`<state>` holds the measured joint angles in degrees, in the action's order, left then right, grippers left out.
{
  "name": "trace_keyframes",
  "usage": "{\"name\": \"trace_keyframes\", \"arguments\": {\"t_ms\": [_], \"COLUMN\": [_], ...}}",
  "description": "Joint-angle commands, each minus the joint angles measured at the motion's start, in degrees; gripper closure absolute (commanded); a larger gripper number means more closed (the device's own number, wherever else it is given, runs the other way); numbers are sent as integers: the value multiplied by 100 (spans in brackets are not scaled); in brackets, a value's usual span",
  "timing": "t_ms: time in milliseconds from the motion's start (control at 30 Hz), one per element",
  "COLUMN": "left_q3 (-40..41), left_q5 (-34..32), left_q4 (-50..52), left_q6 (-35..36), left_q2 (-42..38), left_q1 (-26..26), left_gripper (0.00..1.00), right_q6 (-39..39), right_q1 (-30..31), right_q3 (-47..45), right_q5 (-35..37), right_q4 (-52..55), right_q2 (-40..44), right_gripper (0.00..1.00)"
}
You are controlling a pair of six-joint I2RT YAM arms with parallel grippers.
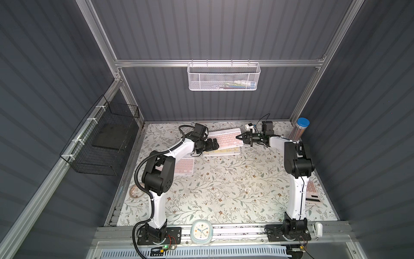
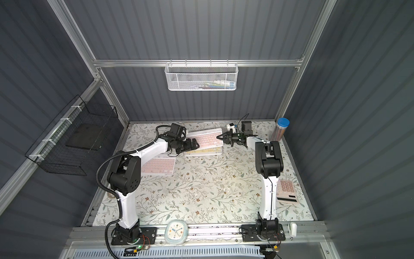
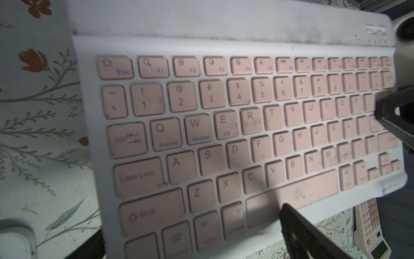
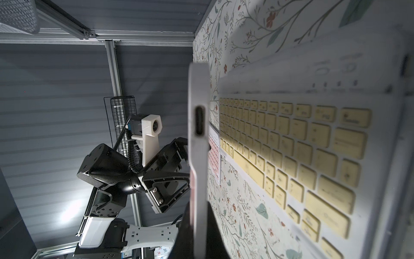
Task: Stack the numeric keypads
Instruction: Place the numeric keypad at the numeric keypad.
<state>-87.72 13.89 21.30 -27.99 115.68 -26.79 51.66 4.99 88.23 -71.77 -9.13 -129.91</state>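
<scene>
The floral-covered table (image 1: 224,190) is carrying most things. At its far middle, a yellow-keyed keypad (image 1: 220,153) is lying flat. A pink-keyed keypad (image 1: 224,139) is hanging over the far part of it, keys up and skewed to it. The right wrist view is showing this held keypad (image 4: 198,145) edge-on, with a strip of table showing between it and the yellow one (image 4: 291,145). A second pink-keyed keypad (image 1: 184,167) is lying flat toward the left side of the table, near the yellow one and partly hidden by the left arm.

A pink-keyed calculator (image 2: 287,190) is sitting by the right edge, just beside the right arm. A clock (image 1: 201,231) is resting on the front rail between the two arm bases. A tube of pencils (image 1: 300,130) with a blue lid is leaning in the far right corner.

The right gripper (image 1: 238,137) is pinching the right short edge of the raised keypad, its jaws closed on it. The left gripper (image 1: 215,144) is standing at that keypad's left end with its jaws spread wide. Whether its fingers are touching the keypad cannot be told.
</scene>
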Motion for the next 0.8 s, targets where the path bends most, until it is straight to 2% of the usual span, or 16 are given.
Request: {"name": "trace_keyframes", "arguments": {"t_ms": [0,300,767], "left_q3": [-258,-204,-219], "left_q5": [318,303,415], "left_q4": [-3,50,30], "left_q6": [241,230,198], "left_q2": [68,180,355], "left_q1": [-152,58,175], "left_gripper": [0,0,0], "right_q6": [402,906,1491], "right_q1": [289,309,257], "right_q3": [267,573,391], "right_q5": [-147,-204,-177], "right_q4": [-684,-1201,-2028], "right_q2": [-193,-664,-841], "right_gripper": [100,100,100]}}
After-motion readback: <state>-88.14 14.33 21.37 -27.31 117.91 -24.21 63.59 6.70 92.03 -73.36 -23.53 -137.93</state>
